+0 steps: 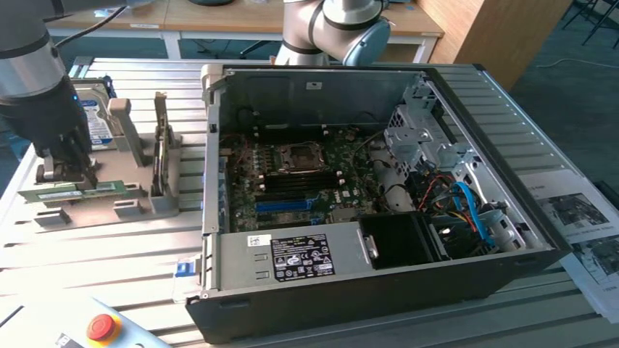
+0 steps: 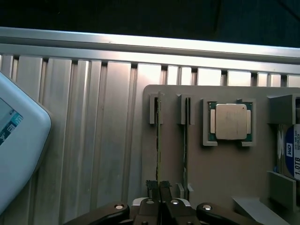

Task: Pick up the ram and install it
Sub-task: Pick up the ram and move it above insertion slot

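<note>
- My jaws are closed almost fully, and the two dark fingertips [image 2: 152, 186] pinch the thin top edge of the ram [image 2: 158, 140] from both sides.
- The ram hangs from my jaws above the gray holder tray [image 2: 206, 173], with its narrow upper edge turned up towards my wrist.
- Its long axis lies level and runs straight out from between my jaws to above the far slot post of the tray.
- I grip it nearer its middle, with a good part of its length on each side of my jaws.
- A second stick [image 2: 186, 136] stands just beside it in the neighbouring slot, parallel to it and apart from it, outside my jaws.
- Past that stick, further to the same side of my jaws, a square silver processor chip [image 2: 230, 122] lies flat in its own recess of the tray.
- Beyond the chip a hard drive [image 2: 293, 154] stands at the tray's edge.
- The tray rests on the ribbed aluminium counter [image 2: 93, 140].
- On the other side of my jaws, a white rounded device [image 2: 18, 150] lies on the counter.
- In the exterior view, the open computer case [image 1: 387, 290] stands on the counter, well apart from my jaws, towards the exterior view's right.
</note>
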### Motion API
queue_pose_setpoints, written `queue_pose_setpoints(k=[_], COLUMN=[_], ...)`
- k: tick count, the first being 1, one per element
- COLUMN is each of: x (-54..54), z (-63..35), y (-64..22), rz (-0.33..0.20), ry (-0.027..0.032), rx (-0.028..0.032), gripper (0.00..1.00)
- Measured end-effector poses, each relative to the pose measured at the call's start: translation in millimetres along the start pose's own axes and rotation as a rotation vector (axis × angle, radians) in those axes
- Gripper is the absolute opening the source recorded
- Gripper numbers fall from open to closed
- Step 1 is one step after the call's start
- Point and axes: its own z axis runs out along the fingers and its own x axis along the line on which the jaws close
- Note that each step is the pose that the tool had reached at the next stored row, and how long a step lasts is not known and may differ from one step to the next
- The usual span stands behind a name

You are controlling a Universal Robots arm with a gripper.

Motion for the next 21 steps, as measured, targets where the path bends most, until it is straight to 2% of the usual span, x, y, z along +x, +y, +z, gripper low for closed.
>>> queue_pose_setpoints(k=[21], x=[0.8], z=[-66.3], y=[2.0], rz=[0.0], ry=[0.0], rx=[-0.0001], gripper=[0.12])
